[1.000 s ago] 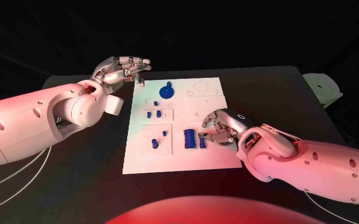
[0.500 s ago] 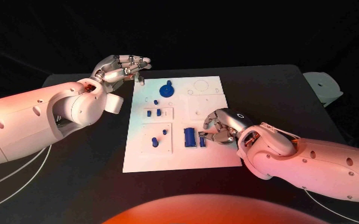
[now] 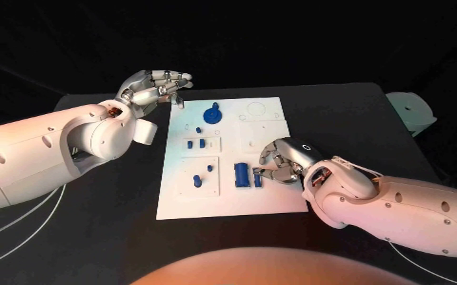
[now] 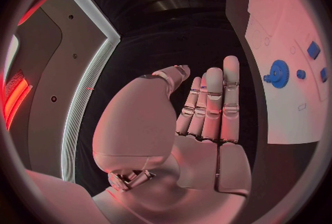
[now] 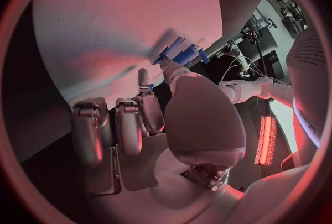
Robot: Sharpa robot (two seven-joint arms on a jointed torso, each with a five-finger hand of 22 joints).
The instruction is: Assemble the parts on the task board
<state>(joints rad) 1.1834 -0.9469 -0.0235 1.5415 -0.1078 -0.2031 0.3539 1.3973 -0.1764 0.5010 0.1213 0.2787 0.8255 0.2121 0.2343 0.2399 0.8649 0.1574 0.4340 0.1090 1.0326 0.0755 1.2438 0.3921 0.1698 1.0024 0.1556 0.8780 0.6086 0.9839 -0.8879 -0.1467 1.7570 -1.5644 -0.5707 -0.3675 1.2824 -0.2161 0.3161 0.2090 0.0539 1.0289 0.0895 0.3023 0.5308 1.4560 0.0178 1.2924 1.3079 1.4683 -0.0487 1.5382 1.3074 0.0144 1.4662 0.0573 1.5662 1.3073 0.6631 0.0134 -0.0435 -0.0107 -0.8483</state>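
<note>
Right hand (image 3: 281, 159) is hovering over the board's (image 3: 224, 202) near right part, fingers curled down toward the two upright blue bars (image 3: 247, 176). Bars are sitting just beside the fingertips (image 3: 259, 171), on the side toward board centre, long axes running near-to-far. Can't tell if anything is pinched; the wrist view shows blue pieces by the thumb, contact unclear. Left hand (image 3: 157, 87) is idling off the far left corner, fingers loosely curled, holding nothing. Gear (image 3: 212, 115) and small pegs (image 3: 195, 144) are sitting further up. Right hand is still near the bars.
</note>
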